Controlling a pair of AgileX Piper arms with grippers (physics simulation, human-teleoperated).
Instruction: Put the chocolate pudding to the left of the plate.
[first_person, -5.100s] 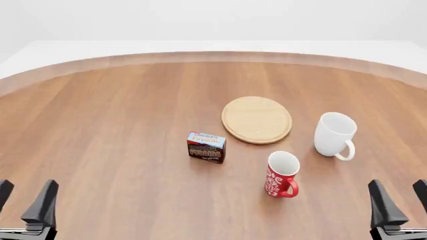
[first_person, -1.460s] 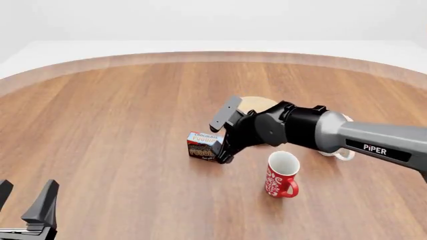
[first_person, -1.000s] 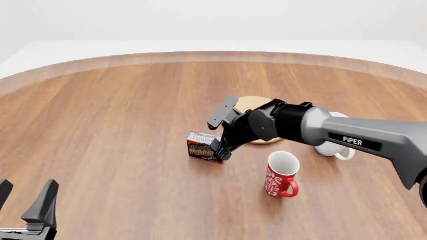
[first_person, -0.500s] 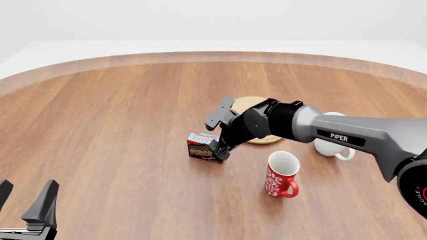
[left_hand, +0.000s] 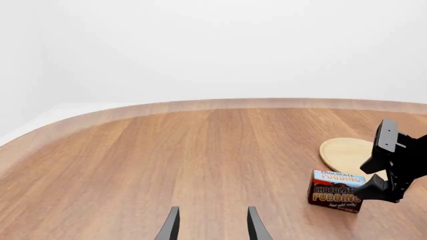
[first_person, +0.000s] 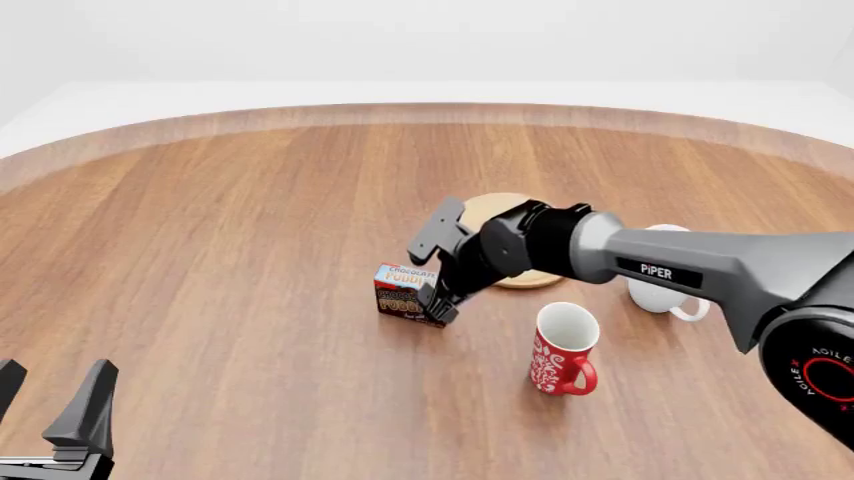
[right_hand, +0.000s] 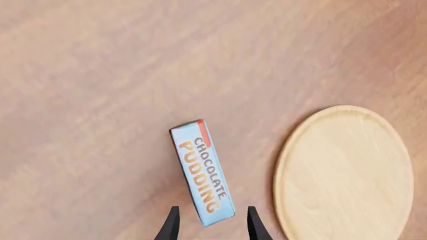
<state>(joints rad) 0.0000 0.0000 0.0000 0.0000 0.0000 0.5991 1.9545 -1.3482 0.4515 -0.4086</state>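
Note:
The chocolate pudding (first_person: 403, 292), a dark-brown carton with a light-blue top, stands on the table in front and left of the plate (first_person: 495, 206), a light-wood disc partly hidden by my right arm. My right gripper (first_person: 435, 300) is open at the carton's right end. In the right wrist view its fingertips (right_hand: 172, 226) straddle one end of the pudding (right_hand: 202, 172), with the plate (right_hand: 343, 172) beside it. My left gripper (first_person: 51, 432) is open and empty at the near left edge. The left wrist view shows the pudding (left_hand: 335, 190) and plate (left_hand: 341, 151) far off.
A red patterned mug (first_person: 563, 350) stands near the front, right of the pudding. A white mug (first_person: 687, 306) is mostly hidden behind my right arm. The table's curved far edge (first_person: 427, 112) runs across the back.

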